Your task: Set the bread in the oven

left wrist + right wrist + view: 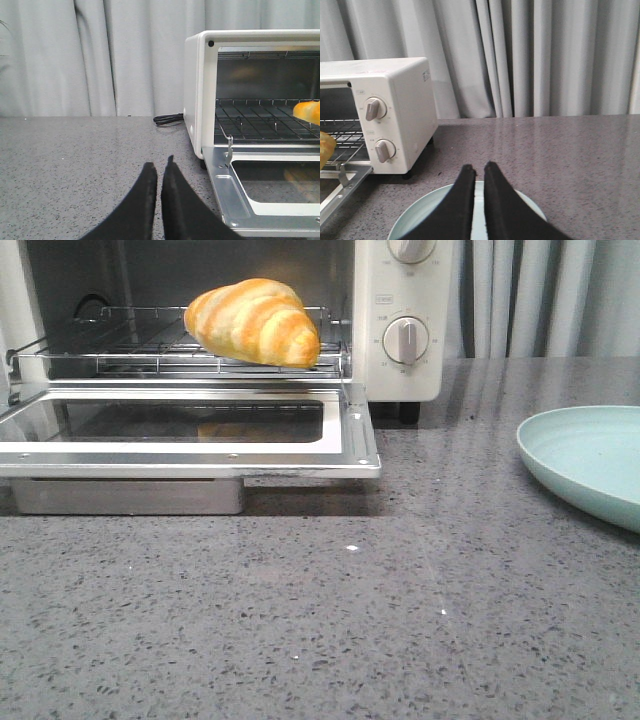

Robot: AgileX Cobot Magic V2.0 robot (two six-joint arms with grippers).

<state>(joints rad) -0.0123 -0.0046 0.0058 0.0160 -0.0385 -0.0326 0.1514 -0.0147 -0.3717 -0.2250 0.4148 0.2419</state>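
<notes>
Bread [255, 322] on oven [400, 330] rack (door down)

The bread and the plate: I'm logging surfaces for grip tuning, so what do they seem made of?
The bread looks like glossy plastic or glazed pastry; its sheen leaves that open. The plate looks like matte pale-green plastic or melamine, without glare.

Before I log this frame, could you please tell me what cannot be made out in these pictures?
- Oven: top cut off by the front view's edge; dial markings too small to read.
- Bread: only a sliver shows in each wrist view, cut by the frame edge.
- Plate: front view crops its right side; the right end effector covers part.
- Left end effector: not visible in the front view.
</notes>
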